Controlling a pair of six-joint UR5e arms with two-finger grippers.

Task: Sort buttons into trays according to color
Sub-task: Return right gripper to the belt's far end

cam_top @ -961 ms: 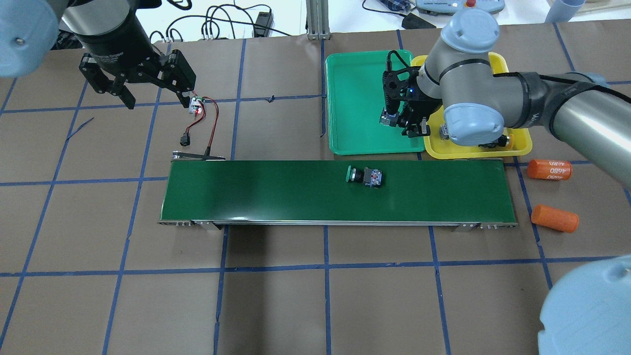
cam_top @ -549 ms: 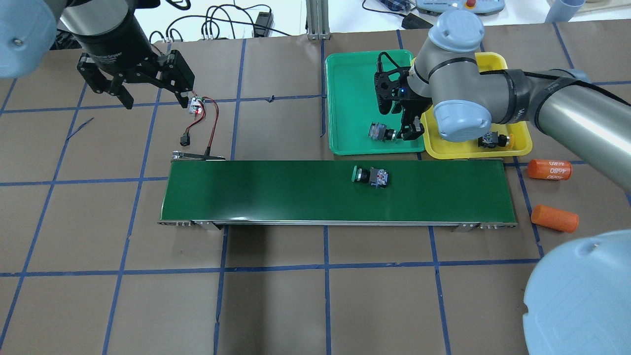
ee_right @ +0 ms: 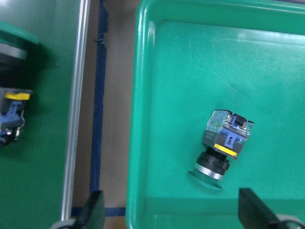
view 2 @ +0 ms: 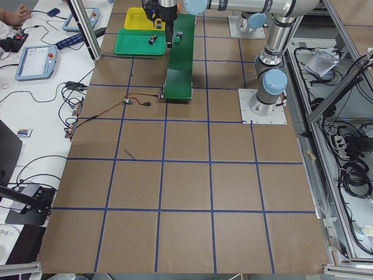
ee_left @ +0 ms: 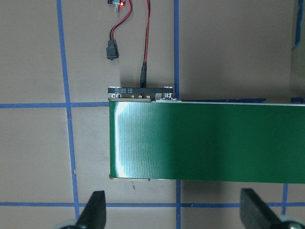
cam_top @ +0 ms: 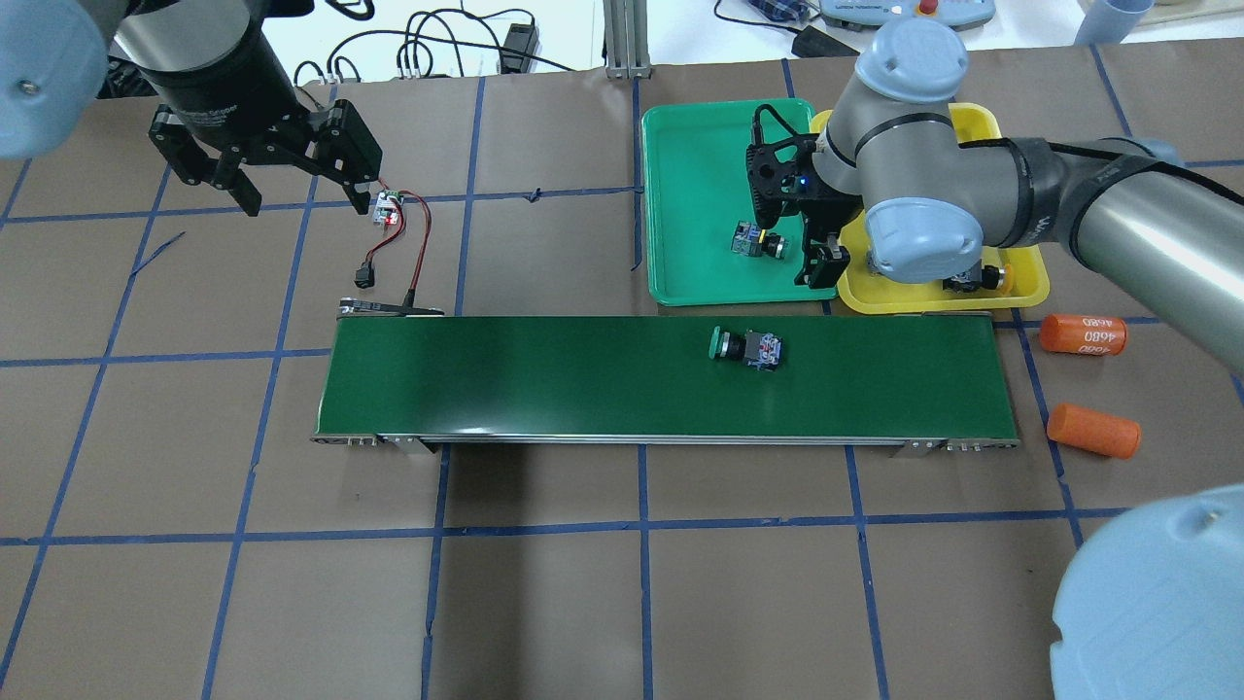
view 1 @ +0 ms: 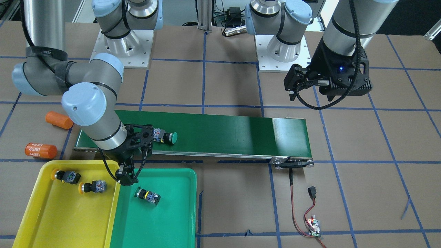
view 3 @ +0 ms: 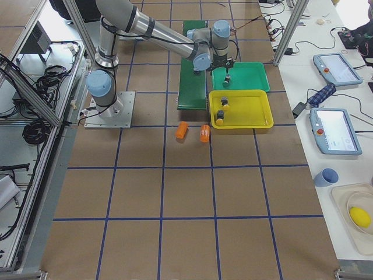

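Note:
A green-capped button (cam_top: 756, 241) lies on its side in the green tray (cam_top: 695, 126), also in the right wrist view (ee_right: 224, 145). My right gripper (cam_top: 816, 261) hangs open and empty beside it, over the border of the two trays (view 1: 125, 175). A second green-capped button (cam_top: 744, 347) lies on the dark-green conveyor belt (cam_top: 544, 374). Two yellow-capped buttons (view 1: 66, 176) (view 1: 92, 186) lie in the yellow tray (view 1: 62, 220). My left gripper (cam_top: 303, 190) is open and empty, high above the table beyond the belt's left end.
Two orange cylinders (cam_top: 1082, 333) (cam_top: 1092, 431) lie right of the belt. A small circuit board with red and black wires (cam_top: 389, 209) lies by the belt's left end. The green tray's rim (ee_right: 138, 119) stands close to the belt's edge.
My right gripper has let go of the green-capped button, which now lies in the green tray. The button on the belt has moved right.

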